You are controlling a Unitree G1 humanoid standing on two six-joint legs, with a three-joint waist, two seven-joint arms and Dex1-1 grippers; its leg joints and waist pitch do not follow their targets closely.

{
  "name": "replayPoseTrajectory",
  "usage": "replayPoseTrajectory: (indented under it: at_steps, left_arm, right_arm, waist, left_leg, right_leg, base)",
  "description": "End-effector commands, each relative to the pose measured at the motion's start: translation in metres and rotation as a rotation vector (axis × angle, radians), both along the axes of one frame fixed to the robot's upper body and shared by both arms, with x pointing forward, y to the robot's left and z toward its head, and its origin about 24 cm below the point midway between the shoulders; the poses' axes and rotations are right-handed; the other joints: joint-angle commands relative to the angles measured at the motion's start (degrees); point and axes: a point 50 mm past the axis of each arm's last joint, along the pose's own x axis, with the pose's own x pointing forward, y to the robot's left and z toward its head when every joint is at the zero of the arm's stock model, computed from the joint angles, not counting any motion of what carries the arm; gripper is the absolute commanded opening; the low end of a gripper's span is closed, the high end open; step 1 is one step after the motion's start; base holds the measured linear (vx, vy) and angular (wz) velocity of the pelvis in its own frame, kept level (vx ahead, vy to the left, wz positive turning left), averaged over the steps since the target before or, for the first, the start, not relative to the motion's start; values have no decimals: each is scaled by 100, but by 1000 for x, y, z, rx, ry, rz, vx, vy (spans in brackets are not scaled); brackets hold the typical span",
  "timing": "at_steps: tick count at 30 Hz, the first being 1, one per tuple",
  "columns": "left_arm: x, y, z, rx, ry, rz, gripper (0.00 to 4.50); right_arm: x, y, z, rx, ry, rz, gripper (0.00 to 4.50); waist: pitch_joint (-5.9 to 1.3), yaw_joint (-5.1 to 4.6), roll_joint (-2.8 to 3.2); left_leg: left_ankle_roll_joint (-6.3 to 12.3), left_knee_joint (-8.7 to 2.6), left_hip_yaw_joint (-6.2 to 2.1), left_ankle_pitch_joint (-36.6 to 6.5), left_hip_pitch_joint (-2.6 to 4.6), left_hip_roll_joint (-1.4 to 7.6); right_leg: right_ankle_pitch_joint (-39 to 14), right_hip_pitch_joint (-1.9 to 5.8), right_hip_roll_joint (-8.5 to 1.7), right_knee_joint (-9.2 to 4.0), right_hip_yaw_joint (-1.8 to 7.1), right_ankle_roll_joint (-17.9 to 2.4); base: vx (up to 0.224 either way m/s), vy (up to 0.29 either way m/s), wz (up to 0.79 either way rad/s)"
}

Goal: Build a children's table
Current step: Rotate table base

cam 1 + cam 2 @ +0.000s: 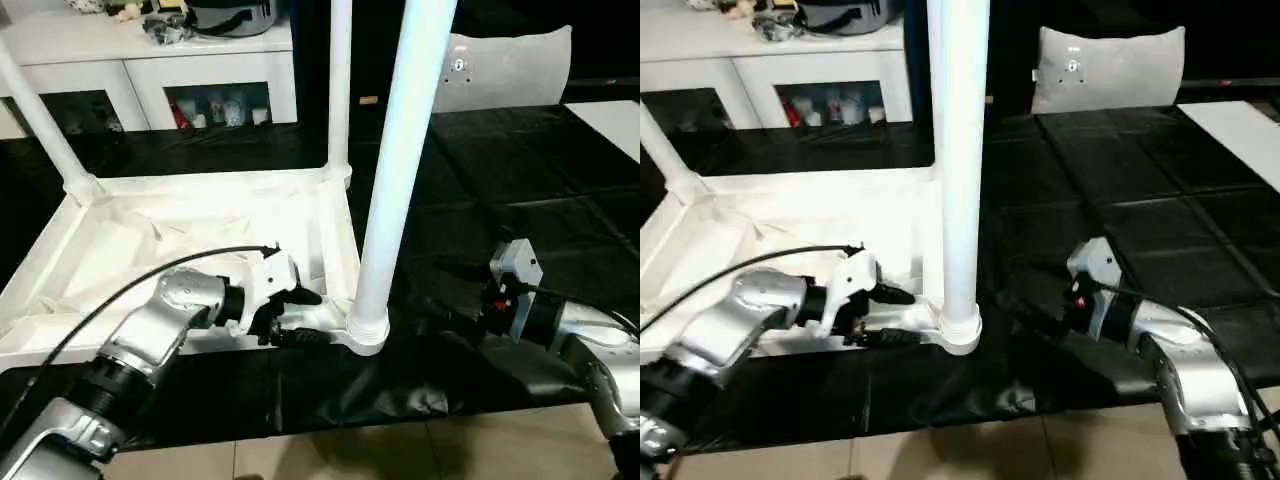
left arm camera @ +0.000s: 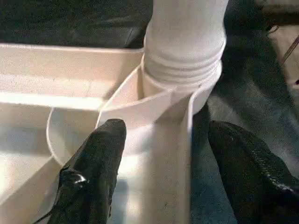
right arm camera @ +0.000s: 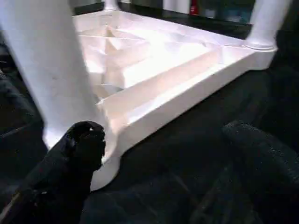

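1. Left eye view: The table top [image 1: 190, 235] lies upside down on the black surface [image 1: 500, 200]. Three legs stand up in its corner holes. The near leg [image 1: 400, 170] is at about 4 o'clock from the middle of the top. Another leg [image 1: 339, 90] is at 1 o'clock, and a slanting leg [image 1: 40, 125] is at 11 o'clock. The left tool [image 1: 298, 316] reaches the near edge of the top, just beside the near leg's foot.

2. Right eye view: The right tool [image 1: 1025, 308] hovers low over the black surface, at 3 o'clock from the near leg. It is close to it but apart. A grey cushion [image 1: 1110, 65] sits far back.

3. Left wrist view: The left tool's fingers [image 2: 93, 172] are partly open, one on each side of the top's edge wall [image 2: 159, 154], right under the socket [image 2: 187, 79]. One finger seems to touch the inner wall. The tool does not squeeze the wall yet.

4. Right wrist view: The right tool's fingers [image 3: 74, 158] are spread wide and hold nothing. One tip is just beside the leg's base.

5. To do this step well, the left tool should probably hold the top steady. Then the right tool can grab the leg low and push it in straight, not tilted.
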Motion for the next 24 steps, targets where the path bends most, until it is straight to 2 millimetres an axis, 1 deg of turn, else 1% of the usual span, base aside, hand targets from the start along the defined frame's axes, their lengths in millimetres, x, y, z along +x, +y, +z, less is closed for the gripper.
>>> replayPoseTrajectory:
  at_steps: [1,2,3,4,6,8,9,10,12,13,14,15,17,18,20,21,23,24]
  left_arm:
    - [3,2,2,23,-26,-13,289]
    - [3,3,1,26,-23,-17,276]
    - [3,3,0,28,-20,-21,276]
    - [2,4,0,29,-12,-30,264]
    - [1,5,0,27,-3,-39,244]
    - [0,6,-1,21,4,-46,238]
    - [0,6,-2,18,7,-49,232]
    - [0,6,-3,17,9,-54,219]
    - [0,7,-3,13,9,-63,201]
    - [-1,6,-3,11,10,-64,187]
    - [-1,6,-3,6,13,-66,187]
    - [-2,6,-4,-3,20,-72,165]
    - [-3,6,-4,-6,26,-77,157]
    - [-3,7,-5,-1,23,-74,150]
    - [-3,7,-6,1,20,-71,141]
    - [-2,8,-8,14,11,-61,120]
    - [-2,8,-8,14,11,-61,120]
    - [-1,11,-13,31,2,-49,113]
  right_arm:
    - [-3,3,3,1,2,36,450]
    - [-6,5,5,6,20,56,450]
    - [-8,5,6,9,32,64,450]
    - [-9,6,6,13,44,78,450]
    - [-11,8,7,20,61,97,450]
    - [-14,10,7,28,84,122,450]
    - [-14,11,7,32,96,133,450]
    - [-15,12,7,32,101,144,450]
    - [-14,15,9,31,103,153,450]
    - [-14,15,9,32,103,154,450]
    - [-14,16,9,32,104,156,450]
    - [-13,18,9,33,110,162,450]
    - [-13,20,8,35,116,166,450]
    - [-13,22,8,39,119,169,450]
    - [-12,22,8,41,119,170,450]
    - [-12,24,8,44,121,176,450]
    - [-12,24,8,44,121,176,450]
    - [-11,26,8,37,127,202,450]
  waist:
    - [-353,27,-38]
    - [-352,26,-23]
    - [-355,27,-23]
    - [-352,32,-25]
    - [-360,31,-16]
    - [-354,30,-31]
    - [-351,31,-26]
    - [-348,27,-43]
    - [-351,35,-35]
    - [-352,37,-40]
    - [-356,38,-37]
    - [-351,37,-50]
    - [-348,40,-46]
    - [-350,37,-63]
    - [-349,37,-55]
    - [-352,36,-85]
    - [-349,39,-71]
    - [-343,38,-81]
  left_leg:
    - [196,-379,-21,-1267,-10,51]
    - [197,-380,-24,-1278,-7,47]
    - [198,-381,-24,-1286,-6,55]
    - [202,-386,-26,-1296,-9,57]
    - [189,-392,-33,-1320,-7,70]
    - [185,-393,-27,-1360,-3,67]
    - [191,-393,-27,-1371,0,64]
    - [185,-395,-26,-1372,-6,66]
    - [180,-392,-29,-1351,-8,63]
    - [178,-395,-29,-1346,-1,70]
    - [174,-393,-30,-1334,0,72]
    - [174,-395,-29,-1323,-7,71]
    - [167,-397,-29,-1326,-8,72]
    - [163,-396,-27,-1321,-7,75]
    - [164,-395,-28,-1299,-14,71]
    - [172,-391,-23,-1275,-13,72]
    - [177,-390,-25,-1256,-19,66]
    - [193,-388,-24,-1269,-16,59]
  right_leg:
    - [-2166,291,-350,-540,196,-788]
    - [-2180,288,-345,-545,194,-789]
    - [-2128,290,-345,-542,198,-794]
    - [-2117,292,-343,-543,198,-791]
    - [-2018,288,-353,-527,197,-858]
    - [-2076,284,-357,-536,193,-870]
    - [-2140,282,-356,-541,193,-862]
    - [-2156,282,-360,-541,194,-856]
    - [-2205,280,-366,-548,197,-816]
    - [-2223,275,-372,-550,199,-808]
    - [-2202,275,-375,-543,201,-815]
    - [-2186,274,-371,-545,201,-829]
    - [-2221,271,-376,-547,201,-830]
    - [-2211,273,-376,-544,203,-832]
    - [-2197,275,-376,-538,203,-827]
    - [-2183,275,-377,-540,205,-820]
    - [-2208,276,-378,-538,204,-799]
    - [-2298,267,-369,-556,198,-759]
  base:
    - [0,0,0]
    - [0,0,0]
    - [0,0,0]
    - [0,0,0]
    - [0,0,0]
    - [0,0,0]
    - [0,0,0]
    - [0,0,0]
    - [0,0,0]
    - [0,0,0]
    - [0,0,0]
    - [0,0,0]
    - [0,0,0]
    - [0,0,0]
    - [0,0,0]
    - [0,0,0]
    - [0,0,0]
    - [0,0,0]
